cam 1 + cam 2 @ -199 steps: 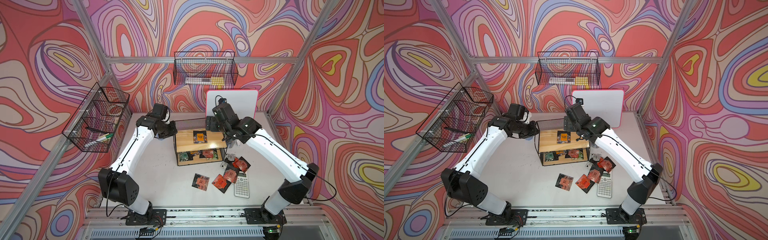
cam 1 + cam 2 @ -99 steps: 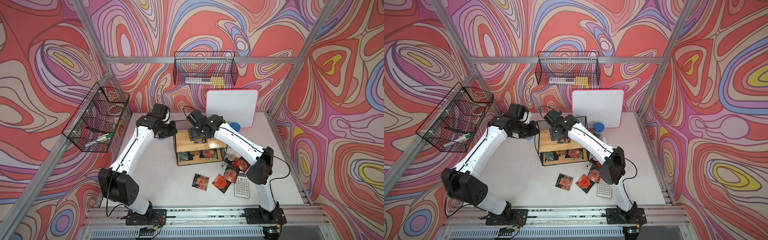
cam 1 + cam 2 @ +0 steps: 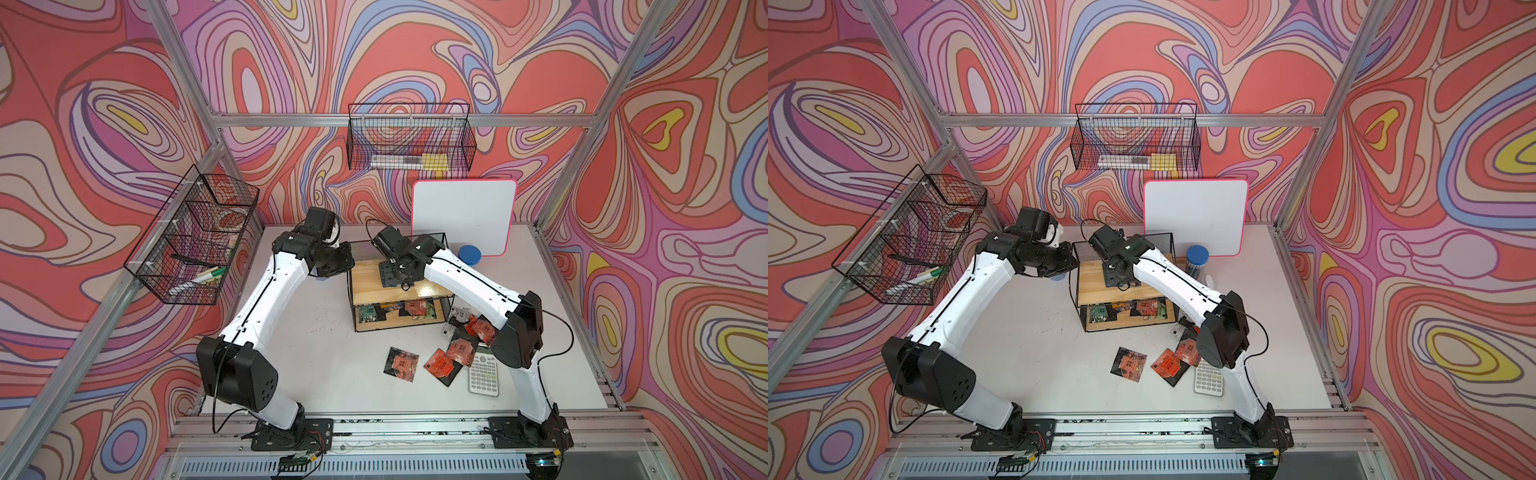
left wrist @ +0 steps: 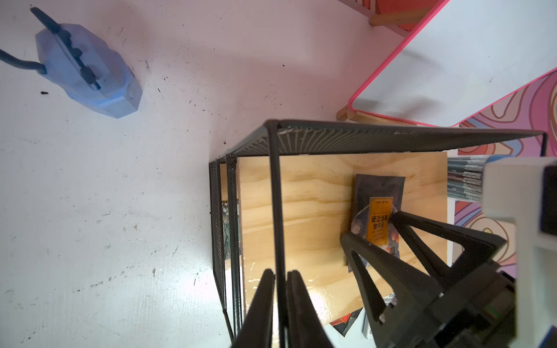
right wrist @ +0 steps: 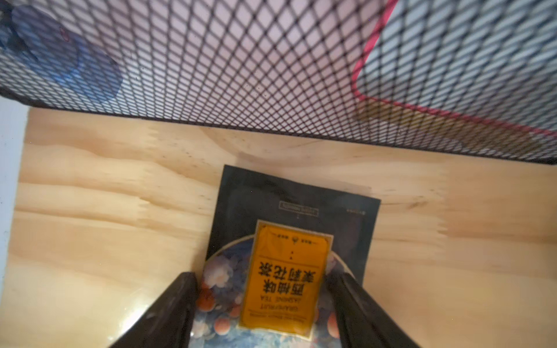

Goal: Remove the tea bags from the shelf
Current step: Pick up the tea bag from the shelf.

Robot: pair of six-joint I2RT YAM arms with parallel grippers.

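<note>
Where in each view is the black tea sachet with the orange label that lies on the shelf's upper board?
Both top views: nearly all hidden beneath the right tool on the black wire shelf.
Left wrist: the black, orange-labelled tea sachet lies flat under the right tool's tips.
Right wrist: the sachet lies between the tool's tips, short of the mesh back.
Shared landmark: the shelf's pale wooden upper board.

Left pincer [image 4: 280, 272] clamped, right pincer [image 5: 263, 275] spread apart.
</note>
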